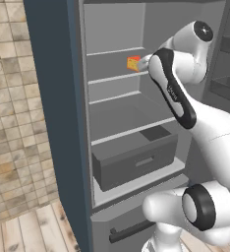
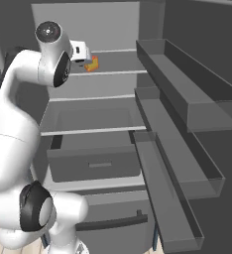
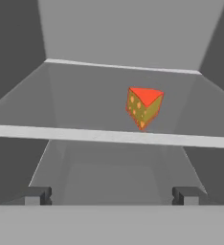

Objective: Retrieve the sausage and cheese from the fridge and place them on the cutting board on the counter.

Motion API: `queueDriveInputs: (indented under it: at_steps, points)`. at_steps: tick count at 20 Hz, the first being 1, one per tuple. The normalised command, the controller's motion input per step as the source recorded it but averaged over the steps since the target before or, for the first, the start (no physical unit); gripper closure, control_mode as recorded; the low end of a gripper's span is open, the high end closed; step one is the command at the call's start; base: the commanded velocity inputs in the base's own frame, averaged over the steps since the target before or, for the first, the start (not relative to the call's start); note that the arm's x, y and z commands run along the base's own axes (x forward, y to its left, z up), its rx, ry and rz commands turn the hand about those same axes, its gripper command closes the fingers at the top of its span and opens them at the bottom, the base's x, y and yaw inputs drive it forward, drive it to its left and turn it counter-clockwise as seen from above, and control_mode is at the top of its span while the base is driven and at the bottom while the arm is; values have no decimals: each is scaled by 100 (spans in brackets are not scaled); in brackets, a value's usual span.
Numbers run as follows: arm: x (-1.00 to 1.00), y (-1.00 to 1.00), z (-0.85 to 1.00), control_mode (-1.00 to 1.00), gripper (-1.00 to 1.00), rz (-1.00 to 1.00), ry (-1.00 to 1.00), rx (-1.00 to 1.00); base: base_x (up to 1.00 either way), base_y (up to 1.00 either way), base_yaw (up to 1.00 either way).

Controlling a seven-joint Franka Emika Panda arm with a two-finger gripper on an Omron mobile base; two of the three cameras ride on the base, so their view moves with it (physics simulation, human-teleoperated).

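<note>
The fridge stands open, its grey shelves bare but for the cheese, a small yellow-orange wedge with a red-orange face. Taking the cheese as the mark: it sits on an upper shelf, near that shelf's front edge and toward the right side of the compartment as the left base view shows it. In the hand view the cheese rests just behind the pale front lip of the shelf, red face up, slightly right of centre. The gripper is level with the cheese and in front of it, well short of touching; its two dark fingertips stand far apart at the bottom of the hand view, jaws spread wide with nothing between them. In the right base view the white hand sits just left of the cheese, close beside it, at the mouth of the same shelf. Below the cheese lies one more bare shelf and then a grey drawer. To the right of the cheese, the open door carries long grey bins, one above another.
</note>
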Motion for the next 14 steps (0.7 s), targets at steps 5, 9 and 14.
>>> queueDriveInputs:
  at_steps: [5,9,14]
  points:
    - [45,-7,6,-100,-100,0,0,0,0,0,0]
    - [29,0,2,-100,-100,0,0,0,0,0,0]
    - [36,0,0,-100,-100,0,0,0,0,0,0]
